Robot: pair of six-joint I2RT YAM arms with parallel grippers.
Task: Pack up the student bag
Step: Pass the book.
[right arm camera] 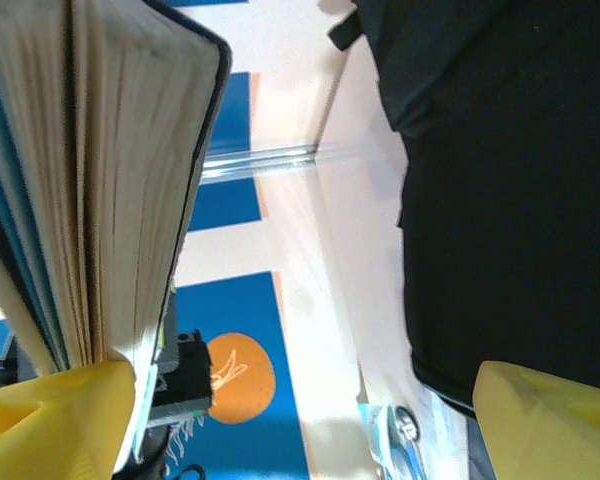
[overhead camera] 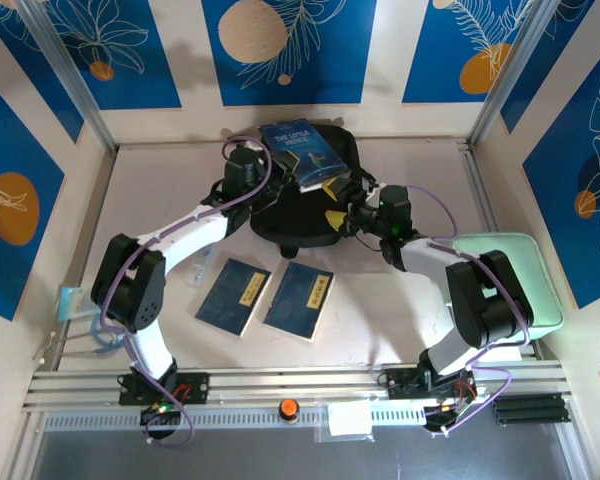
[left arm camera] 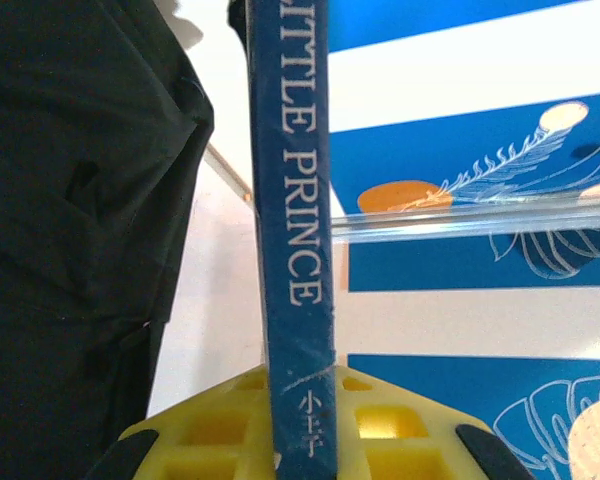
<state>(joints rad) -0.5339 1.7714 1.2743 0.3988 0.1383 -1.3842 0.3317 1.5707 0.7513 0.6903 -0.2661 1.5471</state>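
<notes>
Gripping The Little Prince book (overhead camera: 305, 152) in the left gripper (left arm camera: 300, 445) over the black backpack (overhead camera: 298, 215); holding the right gripper (right arm camera: 300, 420) wide apart beside that backpack.

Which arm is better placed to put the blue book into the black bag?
The left: the left gripper is shut on the spine of the book, holding it above the student bag. The right gripper stands open beside them, gripping nothing.
</notes>
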